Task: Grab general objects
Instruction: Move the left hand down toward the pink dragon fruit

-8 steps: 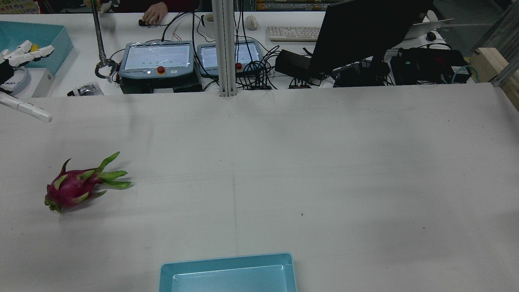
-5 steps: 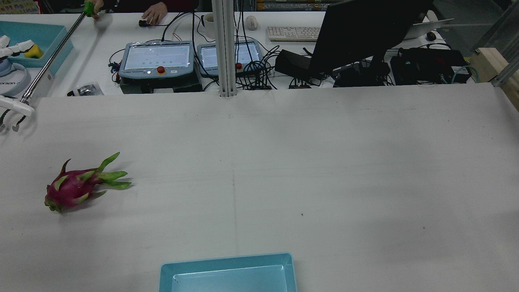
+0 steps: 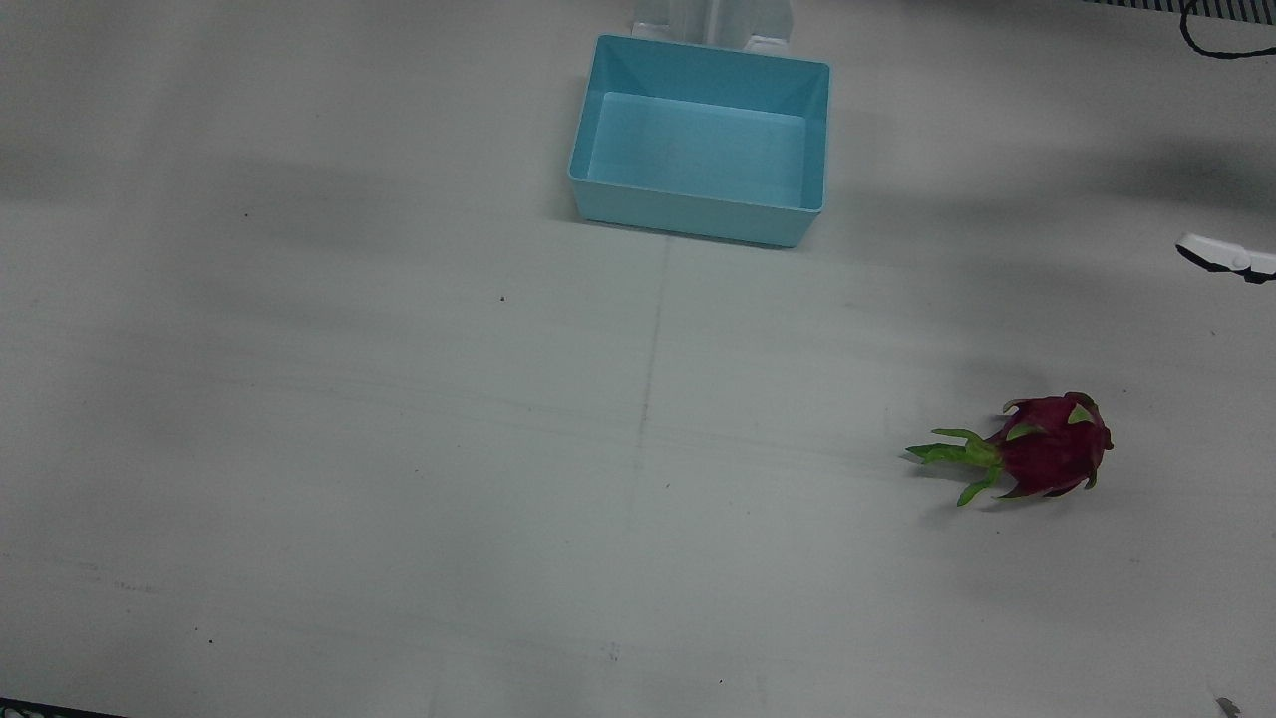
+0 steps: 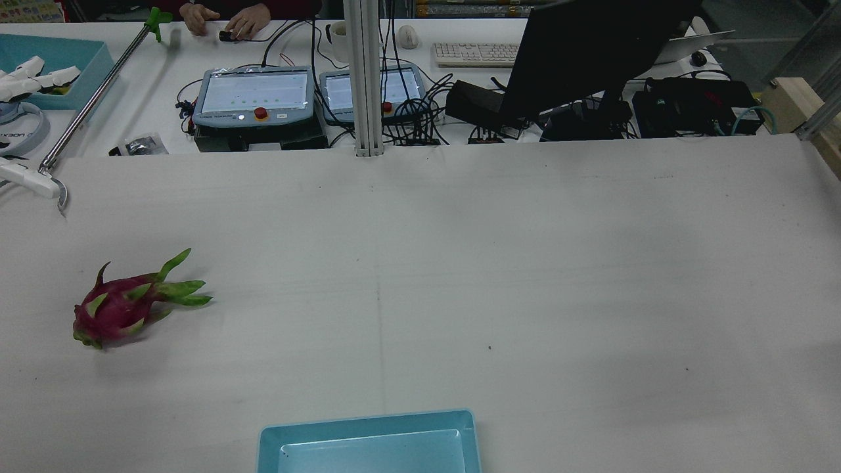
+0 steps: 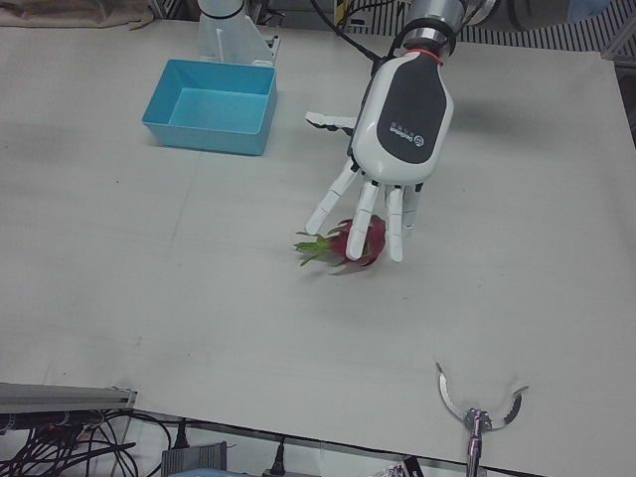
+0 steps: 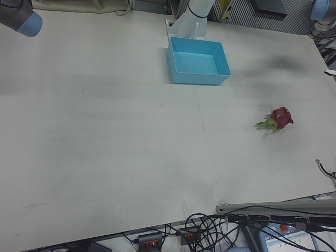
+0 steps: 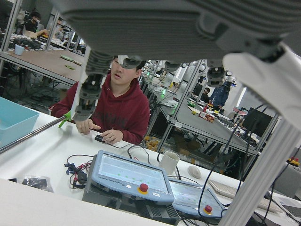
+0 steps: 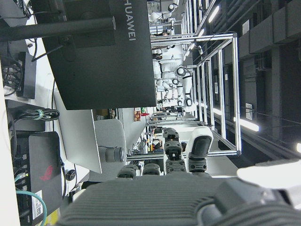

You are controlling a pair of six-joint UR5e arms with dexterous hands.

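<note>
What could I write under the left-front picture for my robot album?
The robot's open left hand hovers with fingers spread above a pink dragon fruit, with a blue bin behind.

dragon fruit (image 4: 121,304) on table (image 4: 525,263), bin (image 4: 368,443) at its near edge

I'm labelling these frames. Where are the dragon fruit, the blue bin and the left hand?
dragon fruit (image 3: 1052,446): front view, red body.
blue bin (image 3: 698,214): front view, near outer wall.
left hand (image 5: 403,119): left-front view, back of the palm.
</note>
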